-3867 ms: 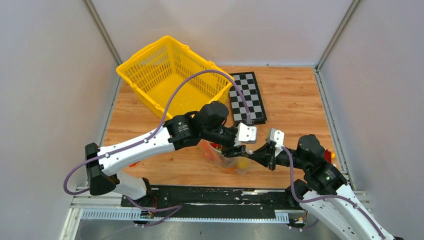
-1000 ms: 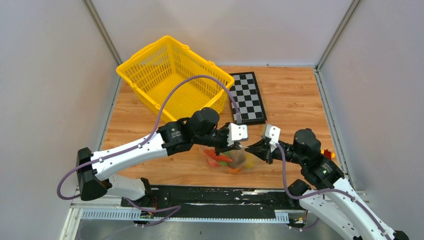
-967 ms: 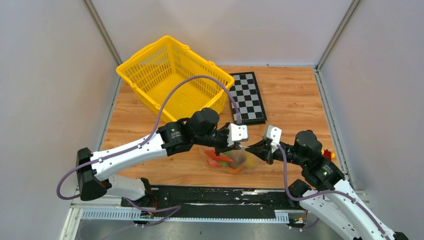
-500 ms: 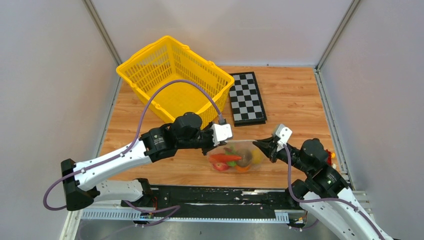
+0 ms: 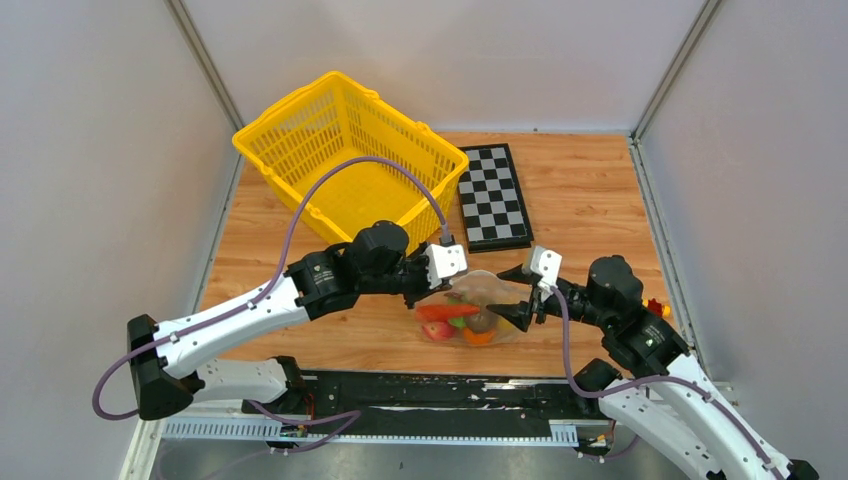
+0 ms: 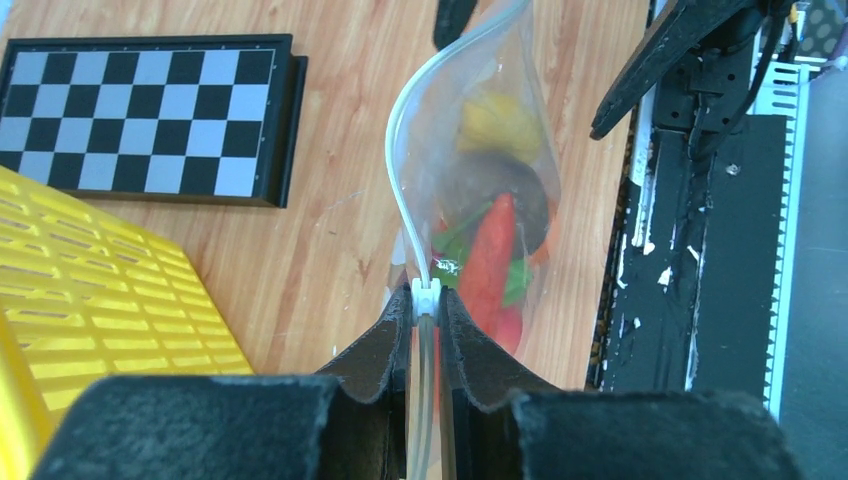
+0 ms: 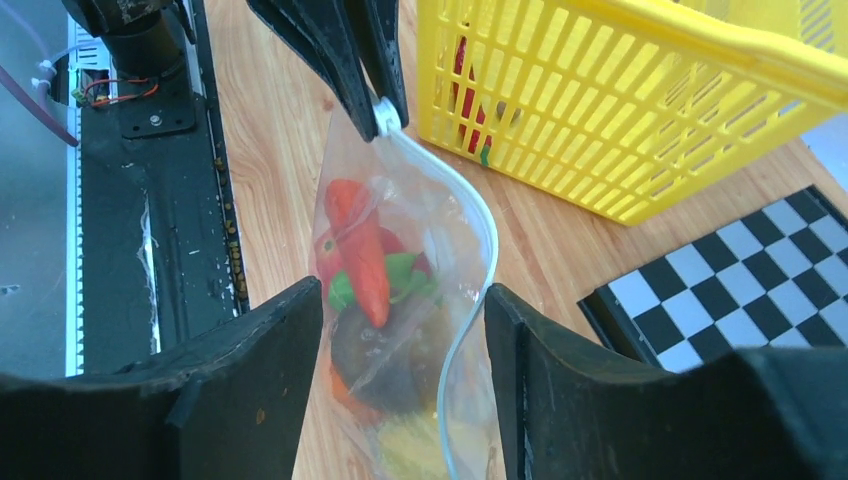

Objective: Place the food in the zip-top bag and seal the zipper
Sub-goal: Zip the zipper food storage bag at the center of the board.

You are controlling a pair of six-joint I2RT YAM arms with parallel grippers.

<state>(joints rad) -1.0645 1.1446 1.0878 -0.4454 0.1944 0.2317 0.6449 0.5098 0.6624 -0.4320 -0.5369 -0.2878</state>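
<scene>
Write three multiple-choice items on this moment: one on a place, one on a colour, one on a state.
1. Where does the chessboard lie?
A) on the table, beside the basket
B) inside the basket
C) off the table

2. What colour is the basket?
A) green
B) yellow
C) white

3. How does the left gripper stand at the zipper of the zip-top bag?
A) open, apart from it
B) shut on it
C) out of view

Answers:
1 A: the top view shows the board flat on the table, right of the basket.
2 B: its mesh is yellow in every view.
3 B: the left wrist view shows both fingers pressed on the strip.
</scene>
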